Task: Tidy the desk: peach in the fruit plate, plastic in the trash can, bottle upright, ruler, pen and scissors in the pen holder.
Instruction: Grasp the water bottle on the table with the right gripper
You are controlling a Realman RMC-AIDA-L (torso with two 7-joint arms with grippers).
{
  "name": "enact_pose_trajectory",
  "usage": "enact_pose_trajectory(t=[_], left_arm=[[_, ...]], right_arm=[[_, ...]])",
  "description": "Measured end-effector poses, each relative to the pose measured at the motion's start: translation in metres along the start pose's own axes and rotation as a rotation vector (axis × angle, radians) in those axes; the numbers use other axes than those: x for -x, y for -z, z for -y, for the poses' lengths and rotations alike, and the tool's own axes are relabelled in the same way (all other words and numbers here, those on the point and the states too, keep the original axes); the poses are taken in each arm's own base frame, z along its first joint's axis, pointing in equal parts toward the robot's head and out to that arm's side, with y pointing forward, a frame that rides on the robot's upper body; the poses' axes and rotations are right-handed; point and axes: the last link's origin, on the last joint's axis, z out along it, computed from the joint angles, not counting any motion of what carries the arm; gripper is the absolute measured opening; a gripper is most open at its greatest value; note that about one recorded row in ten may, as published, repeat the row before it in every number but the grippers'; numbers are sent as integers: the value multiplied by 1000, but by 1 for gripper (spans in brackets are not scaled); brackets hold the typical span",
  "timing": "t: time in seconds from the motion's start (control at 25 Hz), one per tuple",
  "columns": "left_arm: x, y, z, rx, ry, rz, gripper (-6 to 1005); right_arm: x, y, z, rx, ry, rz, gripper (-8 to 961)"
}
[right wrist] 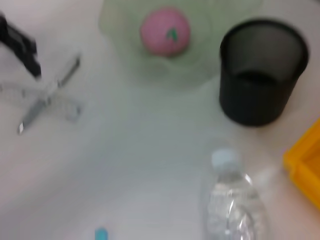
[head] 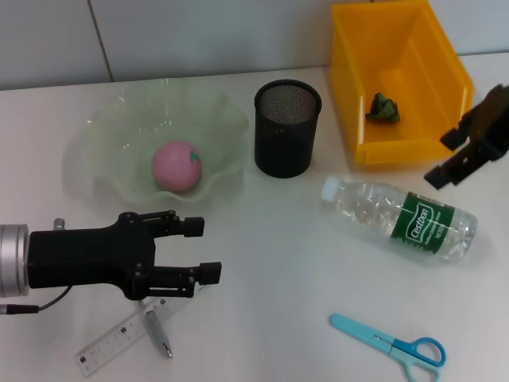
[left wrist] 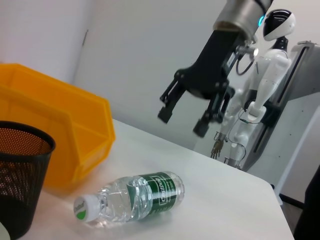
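Observation:
The pink peach (head: 176,165) lies in the green glass fruit plate (head: 95,135). The crumpled green plastic (head: 383,109) lies in the yellow bin (head: 347,79). The clear bottle (head: 402,216) with a green label lies on its side, cap toward the black mesh pen holder (head: 287,127). The blue scissors (head: 394,346) lie at the front right. The clear ruler (head: 115,344) and the pen (head: 157,333) lie crossed at the front left. My left gripper (head: 203,250) is open and empty just above them. My right gripper (head: 444,159) is open and empty above the bottle's base end.
The bin stands at the back right next to the pen holder. In the left wrist view the bottle (left wrist: 130,200) lies before the bin (left wrist: 60,120) and to the right of the holder (left wrist: 20,180), with my right gripper (left wrist: 187,117) above it. A white robot stands beyond the table.

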Motion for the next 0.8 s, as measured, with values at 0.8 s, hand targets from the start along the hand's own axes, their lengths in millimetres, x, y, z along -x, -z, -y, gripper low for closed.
enact_pose_trajectory(t=[0.8], left_arm=[[0,2,0,-3,-26,0,836]], right_arm=[[4,-62,3,-80,141,-219,798]])
